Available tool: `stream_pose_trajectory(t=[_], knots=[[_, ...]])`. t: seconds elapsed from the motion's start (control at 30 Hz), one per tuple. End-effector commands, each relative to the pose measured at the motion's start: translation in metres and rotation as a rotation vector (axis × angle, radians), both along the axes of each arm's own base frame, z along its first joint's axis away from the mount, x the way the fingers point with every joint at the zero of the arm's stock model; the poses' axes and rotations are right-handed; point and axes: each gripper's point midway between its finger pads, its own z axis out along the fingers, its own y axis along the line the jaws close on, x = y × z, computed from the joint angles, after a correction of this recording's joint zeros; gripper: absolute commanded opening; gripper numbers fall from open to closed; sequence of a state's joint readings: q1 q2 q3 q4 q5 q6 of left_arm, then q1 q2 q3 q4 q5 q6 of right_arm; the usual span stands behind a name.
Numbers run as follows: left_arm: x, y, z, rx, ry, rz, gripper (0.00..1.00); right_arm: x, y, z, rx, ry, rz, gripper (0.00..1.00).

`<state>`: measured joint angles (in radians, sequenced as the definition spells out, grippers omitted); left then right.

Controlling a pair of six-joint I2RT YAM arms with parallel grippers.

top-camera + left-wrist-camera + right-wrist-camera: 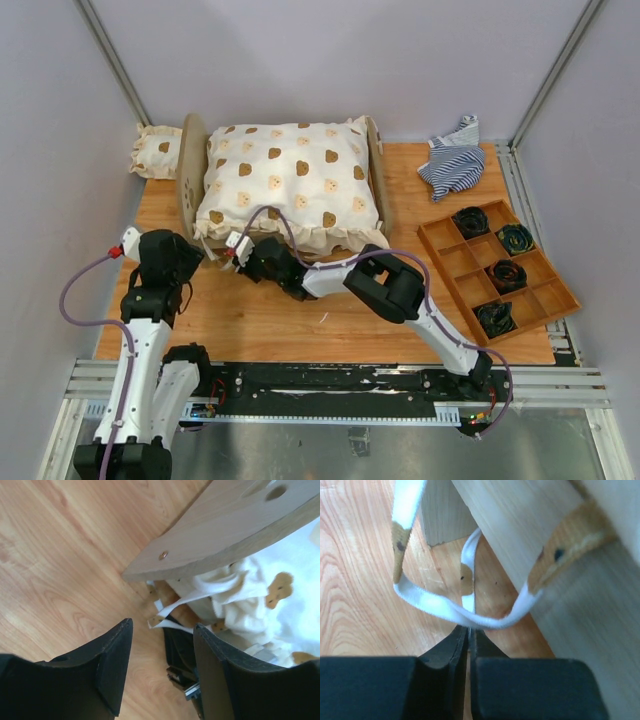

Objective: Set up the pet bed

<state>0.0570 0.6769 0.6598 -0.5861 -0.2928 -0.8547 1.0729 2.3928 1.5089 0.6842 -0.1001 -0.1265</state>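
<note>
- Top external view: the pet bed (pixel 187 175) sits at the far left of the worktop (pixel 270 320), with a bear-print cushion (pixel 290 180) filling it.
- The right gripper (pixel 469 639) is clenched on a white tie (pixel 435 607) at the bed's near edge.
- The left gripper (pixel 162 630) is released and hovers beside the near-left corner.
- A striped cloth (pixel 452 160) and a compartmented tray (pixel 500 270) lie close together, to the right.
</note>
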Motion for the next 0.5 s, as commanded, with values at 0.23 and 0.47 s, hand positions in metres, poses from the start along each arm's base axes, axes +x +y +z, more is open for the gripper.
stream_pose_trajectory(t=[0.23,0.47], knots=[[-0.002,-0.037,-0.045,-0.124,0.011,-0.171,0.57,-0.044,-0.034,0.033,0.095,0.025,0.066,0.0],[0.015,-0.062,-0.077,-0.211,-0.036,-0.284,0.62,-0.047,-0.042,0.063,0.137,0.009,0.055,0.0]])
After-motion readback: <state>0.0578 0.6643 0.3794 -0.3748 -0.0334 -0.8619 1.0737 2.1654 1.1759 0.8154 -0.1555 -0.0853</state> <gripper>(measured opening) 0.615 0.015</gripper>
